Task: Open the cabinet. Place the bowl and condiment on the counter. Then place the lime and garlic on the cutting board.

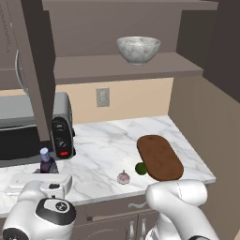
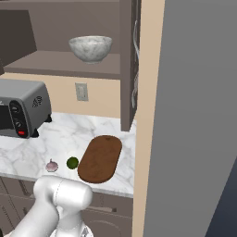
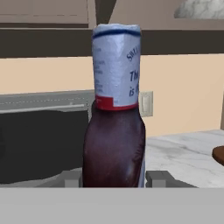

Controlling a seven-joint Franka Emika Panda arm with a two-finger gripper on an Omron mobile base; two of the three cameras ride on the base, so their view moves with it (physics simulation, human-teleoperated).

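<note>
Filling the hand view up close, the small dark brown-purple condiment bottle (image 3: 114, 131) with its pale label is held upright between the two grey finger tips, one at each side of its base; the jaws of the gripper (image 3: 114, 179) are closed narrowly on it. In the left base view the bottle (image 1: 47, 161) is seen low at the front left of the white marble counter (image 1: 103, 140), just before the grey toaster oven (image 1: 33, 129), so a set-down on the worktop is judged to be at hand. Whether its base touches the marble cannot be told.

Further out, the tall dark grey-brown cabinet (image 1: 33, 70) is seen with its door swung open, and the speckled grey-white stone-look bowl (image 1: 138, 49) is left on the shelf, still to be fetched. The pinkish-white garlic bulb (image 1: 123, 177) and the dark green lime (image 1: 141, 168) are found on the marble near the flat oval reddish-brown cutting board (image 1: 159, 157), the lime just beside its edge.

The white arm is folded low and swung left, with the hand held level.
</note>
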